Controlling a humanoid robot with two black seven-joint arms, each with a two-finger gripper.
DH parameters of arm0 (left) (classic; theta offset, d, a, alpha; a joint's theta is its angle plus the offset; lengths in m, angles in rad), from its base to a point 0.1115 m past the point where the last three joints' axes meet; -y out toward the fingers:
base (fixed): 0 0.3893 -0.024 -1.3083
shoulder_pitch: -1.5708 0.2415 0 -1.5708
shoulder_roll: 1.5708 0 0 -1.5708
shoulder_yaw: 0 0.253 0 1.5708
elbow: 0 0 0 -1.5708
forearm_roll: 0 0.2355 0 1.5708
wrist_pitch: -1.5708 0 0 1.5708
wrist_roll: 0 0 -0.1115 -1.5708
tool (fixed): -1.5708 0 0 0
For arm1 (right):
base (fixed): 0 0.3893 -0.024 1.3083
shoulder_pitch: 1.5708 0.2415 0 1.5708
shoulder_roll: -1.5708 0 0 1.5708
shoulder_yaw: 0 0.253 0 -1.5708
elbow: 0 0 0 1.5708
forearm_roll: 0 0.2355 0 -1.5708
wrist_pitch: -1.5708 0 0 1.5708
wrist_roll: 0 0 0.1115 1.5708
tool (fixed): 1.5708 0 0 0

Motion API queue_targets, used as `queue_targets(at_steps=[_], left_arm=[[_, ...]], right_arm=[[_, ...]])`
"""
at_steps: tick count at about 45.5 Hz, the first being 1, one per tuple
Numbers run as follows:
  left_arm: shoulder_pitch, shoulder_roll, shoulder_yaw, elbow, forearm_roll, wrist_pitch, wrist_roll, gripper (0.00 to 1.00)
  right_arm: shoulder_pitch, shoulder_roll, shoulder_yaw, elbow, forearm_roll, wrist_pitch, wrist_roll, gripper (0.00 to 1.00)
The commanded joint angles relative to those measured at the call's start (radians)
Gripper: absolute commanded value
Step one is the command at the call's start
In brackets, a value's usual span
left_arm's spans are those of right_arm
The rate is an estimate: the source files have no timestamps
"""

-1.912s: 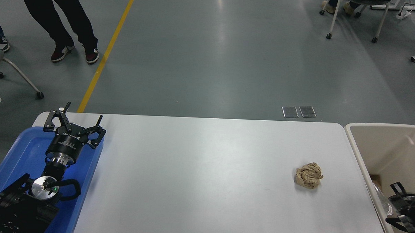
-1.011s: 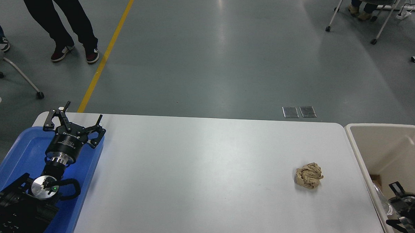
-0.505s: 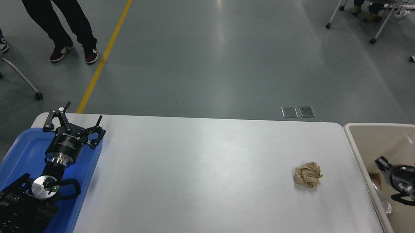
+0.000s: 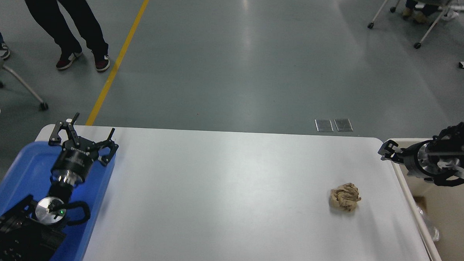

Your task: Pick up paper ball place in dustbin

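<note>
The paper ball, a crumpled tan-brown wad, lies on the white table towards its right side. The dustbin, a beige tub, stands off the table's right edge. My right gripper hangs above the dustbin's far left corner and points left. It is open, empty, and up and to the right of the ball, well apart from it. My left gripper is parked open and empty over the blue tray at the lower left.
Inside the dustbin lie a clear plastic piece and a brown scrap. A person's legs stand on the floor at the far left. A chair's legs show at the top right.
My right arm has risen out of the dustbin and swung towards the table, so its gripper now points left over the bin's far left corner. The ball and the left arm have not moved.
</note>
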Motion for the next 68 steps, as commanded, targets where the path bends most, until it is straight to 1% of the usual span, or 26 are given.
queue_targets(at_steps=[1, 9, 16, 20, 24, 35, 42, 48, 51, 60, 68], left_arm=[[0.001, 0.001, 0.0, 0.0, 0.0, 0.0, -0.001, 0.99], [0.001, 0.002, 0.0, 0.0, 0.0, 0.0, -0.001, 0.99], [0.001, 0.002, 0.0, 0.0, 0.0, 0.0, -0.001, 0.99], [0.001, 0.002, 0.0, 0.0, -0.001, 0.0, -0.001, 0.99], [0.001, 0.002, 0.0, 0.0, -0.001, 0.0, -0.001, 0.99], [0.003, 0.002, 0.0, 0.0, -0.001, 0.0, -0.001, 0.99], [0.003, 0.002, 0.0, 0.0, -0.001, 0.0, -0.001, 0.99], [0.003, 0.002, -0.002, 0.0, -0.001, 0.0, -0.001, 0.99], [0.003, 0.002, -0.002, 0.0, -0.001, 0.0, -0.001, 0.99], [0.001, 0.002, 0.0, 0.0, 0.0, 0.0, -0.001, 0.99], [0.001, 0.002, 0.002, 0.0, 0.0, 0.0, -0.001, 0.99]], right_arm=[[0.339, 0.096, -0.039, 0.246, 0.018, 0.187, -0.011, 1.0], [0.542, 0.09, -0.058, 0.319, 0.035, 0.302, -0.012, 1.0], [0.695, 0.08, -0.066, 0.342, 0.101, 0.427, -0.014, 1.0], [0.754, 0.07, -0.068, 0.342, 0.119, 0.492, -0.026, 1.0], [0.774, 0.057, -0.077, 0.342, 0.121, 0.509, -0.045, 1.0], [0.808, 0.053, -0.086, 0.342, 0.121, 0.563, -0.046, 1.0], [0.798, 0.054, -0.088, 0.342, 0.119, 0.564, -0.046, 1.0], [0.737, 0.06, -0.089, 0.337, 0.107, 0.535, -0.046, 1.0], [0.68, 0.067, -0.089, 0.331, 0.106, 0.492, -0.046, 1.0], [0.421, 0.09, -0.095, 0.271, 0.109, 0.239, -0.046, 1.0], [0.159, 0.088, -0.078, 0.092, 0.122, 0.11, -0.045, 1.0]])
